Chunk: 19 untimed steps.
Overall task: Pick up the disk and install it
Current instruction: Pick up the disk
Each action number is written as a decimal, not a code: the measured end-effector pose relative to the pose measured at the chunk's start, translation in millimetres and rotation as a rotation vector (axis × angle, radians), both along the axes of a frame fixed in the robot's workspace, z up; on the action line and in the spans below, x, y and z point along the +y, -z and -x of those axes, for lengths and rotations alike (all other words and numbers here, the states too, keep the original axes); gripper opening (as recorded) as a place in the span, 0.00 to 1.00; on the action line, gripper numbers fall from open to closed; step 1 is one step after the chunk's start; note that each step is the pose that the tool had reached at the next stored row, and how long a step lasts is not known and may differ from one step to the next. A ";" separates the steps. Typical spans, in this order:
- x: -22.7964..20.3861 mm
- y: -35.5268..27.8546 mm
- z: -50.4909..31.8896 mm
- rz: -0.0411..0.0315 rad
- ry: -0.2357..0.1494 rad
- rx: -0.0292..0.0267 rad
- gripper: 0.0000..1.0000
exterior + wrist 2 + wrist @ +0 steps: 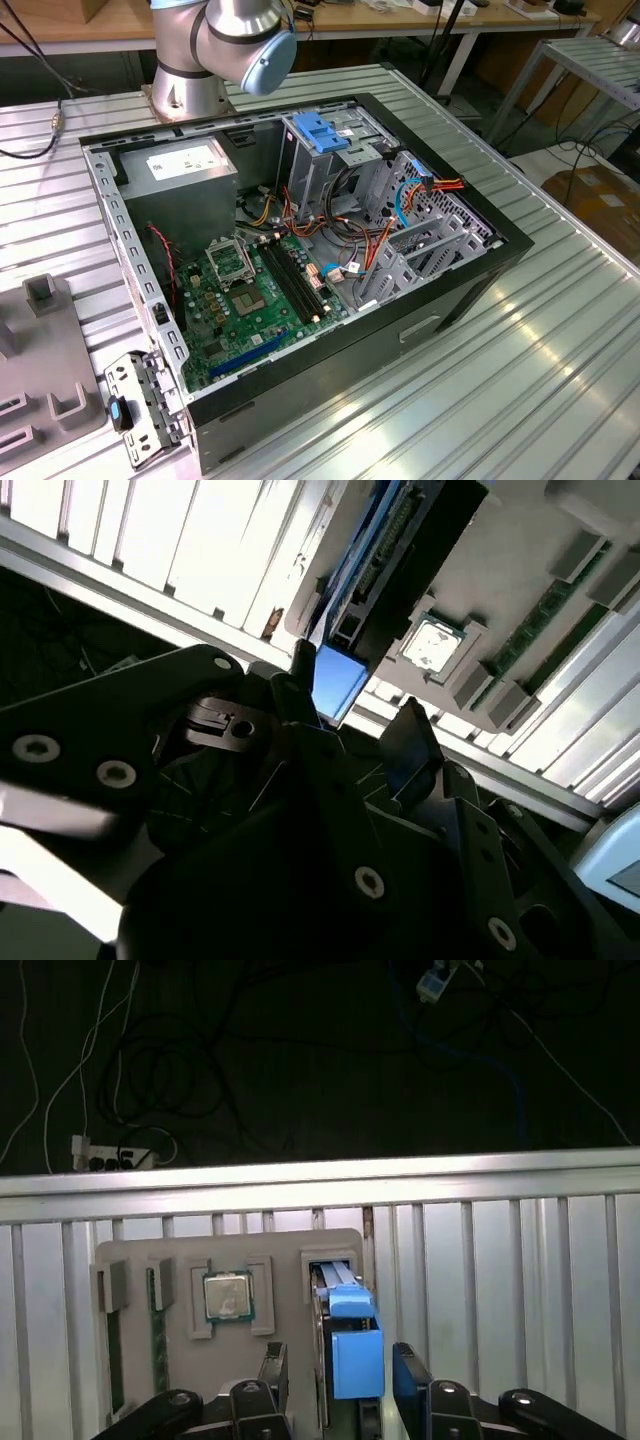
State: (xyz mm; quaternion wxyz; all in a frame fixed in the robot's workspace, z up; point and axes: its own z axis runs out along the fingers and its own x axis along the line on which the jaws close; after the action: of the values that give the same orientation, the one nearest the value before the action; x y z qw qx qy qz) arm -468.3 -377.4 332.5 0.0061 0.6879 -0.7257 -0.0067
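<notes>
— Where, the disk?
— Standing on edge in a slot of the grey holder tray, blue rails uppermost, flanked by the spread, unclamped fingers of the gripper.
— Handling?
— Probably rigid, fairly heavy, shock-sensitive; best pinched squarely across the flat faces.
— Nearby?
— Processor chip and memory sticks just beside, same tray. In the exterior view, open computer case centred; drive cage at twelve o'clock inside, loose cables at its four o'clock.
</notes>
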 end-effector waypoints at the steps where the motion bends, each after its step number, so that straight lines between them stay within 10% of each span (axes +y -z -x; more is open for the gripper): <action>1: 0.0 9.1 0.3 -0.0003 0.000 0.0000 0.54; 3: 0.1 31.5 4.0 -0.0086 -0.005 -0.0001 0.54; 7: 6.6 32.5 4.0 -0.0086 -0.005 -0.0001 0.45; 19: 0.6 33.9 3.9 -0.0086 -0.006 -0.0012 0.45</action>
State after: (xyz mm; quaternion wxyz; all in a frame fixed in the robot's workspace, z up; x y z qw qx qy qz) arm -472.3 -376.8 298.6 0.0028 0.6900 -0.7238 -0.0094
